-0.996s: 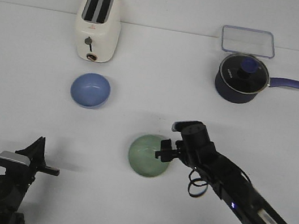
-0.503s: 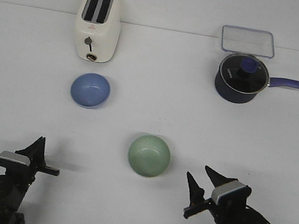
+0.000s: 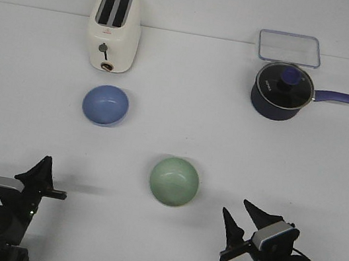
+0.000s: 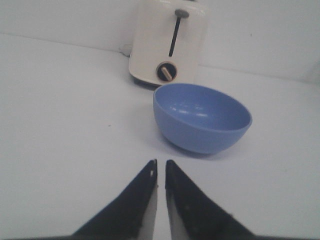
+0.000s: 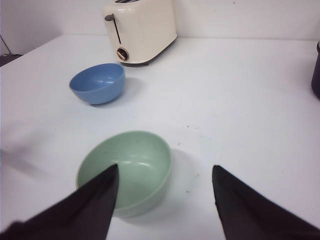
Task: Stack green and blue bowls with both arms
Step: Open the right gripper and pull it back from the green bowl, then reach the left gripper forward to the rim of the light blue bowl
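The blue bowl stands upright at mid left, in front of the toaster. The green bowl stands upright near the table's middle, apart from the blue bowl. My left gripper is shut and empty near the front left edge; in the left wrist view it points at the blue bowl from some way off. My right gripper is open and empty at the front right. In the right wrist view the green bowl lies just ahead, towards one finger, and the blue bowl lies farther off.
A cream toaster stands at the back left. A dark navy lidded saucepan with its handle pointing right stands at the back right, with a clear lidded container behind it.
My right arm has drawn back from the green bowl to the front right edge, its gripper open. The green bowl stays put. My left gripper has turned slightly.
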{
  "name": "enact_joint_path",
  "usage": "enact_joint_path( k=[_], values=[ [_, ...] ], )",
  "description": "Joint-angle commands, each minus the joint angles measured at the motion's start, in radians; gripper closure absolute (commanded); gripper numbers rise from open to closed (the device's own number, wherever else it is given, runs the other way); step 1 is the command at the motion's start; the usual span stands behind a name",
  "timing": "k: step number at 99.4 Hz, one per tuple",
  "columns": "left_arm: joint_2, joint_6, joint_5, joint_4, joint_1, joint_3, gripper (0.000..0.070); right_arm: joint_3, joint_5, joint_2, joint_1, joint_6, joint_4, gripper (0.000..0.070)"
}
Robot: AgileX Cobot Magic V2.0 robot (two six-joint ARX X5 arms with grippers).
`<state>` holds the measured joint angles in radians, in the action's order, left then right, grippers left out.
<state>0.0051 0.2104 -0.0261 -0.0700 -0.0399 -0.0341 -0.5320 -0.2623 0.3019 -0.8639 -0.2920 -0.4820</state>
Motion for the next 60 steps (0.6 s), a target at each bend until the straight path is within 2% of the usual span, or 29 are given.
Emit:
enact_joint_path(
  k=[1, 14, 23, 31, 35, 43, 46, 49, 55, 60],
  values=[
    [-0.002, 0.136, -0.001, -0.005, 0.0, -0.002, 0.0689, -0.003, -0.006, 0.001, -0.01, 0.009, 0.01, 0.0327],
    [0.039, 0.257, 0.0, 0.114, 0.0, -0.166, 0.0689, -0.003, -0.024, 0.001, -0.01, 0.009, 0.01, 0.0327],
    [0.146, 0.233, 0.003, 0.234, 0.0, -0.349, 0.0688, -0.003, -0.027, 0.001, -0.01, 0.009, 0.01, 0.0327],
    [0.295, 0.156, -0.006, 0.358, 0.0, -0.527, 0.0672, -0.003, -0.027, 0.001, -0.01, 0.009, 0.01, 0.0327],
    [0.378, 0.108, -0.018, 0.42, -0.001, -0.609, 0.0585, -0.003, -0.027, 0.001, -0.01, 0.009, 0.01, 0.0327],
    [0.541, 0.053, -0.027, 0.517, -0.001, -0.748, 0.0227, -0.003, -0.027, 0.001, -0.01, 0.009, 0.01, 0.0327],
    [0.6, 0.039, -0.027, 0.541, -0.001, -0.789, 0.0141, -0.003, -0.027, 0.001, -0.01, 0.009, 0.01, 0.0327],
    [0.655, 0.027, -0.027, 0.558, -0.001, -0.825, 0.0132, -0.003, -0.027, 0.001, -0.01, 0.009, 0.01, 0.0327],
    [0.762, 0.008, -0.027, 0.57, -0.001, -0.88, 0.017, -0.003, -0.027, 0.001, -0.01, 0.009, 0.01, 0.0327],
    [0.846, -0.001, -0.028, 0.562, -0.001, -0.913, 0.0175, -0.003, -0.027, 0.001, -0.01, 0.009, 0.011, 0.0327]
  ],
)
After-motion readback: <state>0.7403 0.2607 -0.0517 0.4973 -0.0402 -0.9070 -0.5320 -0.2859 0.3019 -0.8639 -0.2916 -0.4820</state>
